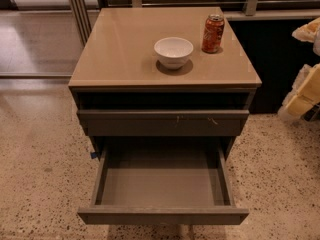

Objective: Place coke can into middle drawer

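Observation:
The coke can (213, 33), red-orange with a silver top, stands upright on the tan cabinet top (120, 49) at the back right. The middle drawer (161, 183) is pulled out towards me below, its grey floor bare. My gripper (302, 96) shows as pale, yellowish parts at the right edge of the camera view, to the right of the cabinet and apart from the can. It holds nothing that I can see.
A white bowl (173, 52) sits on the top just left of the can. A shut grey drawer front (162, 122) with small marks lies above the open drawer. Speckled floor surrounds the cabinet. Metal rails and a dark wall stand behind.

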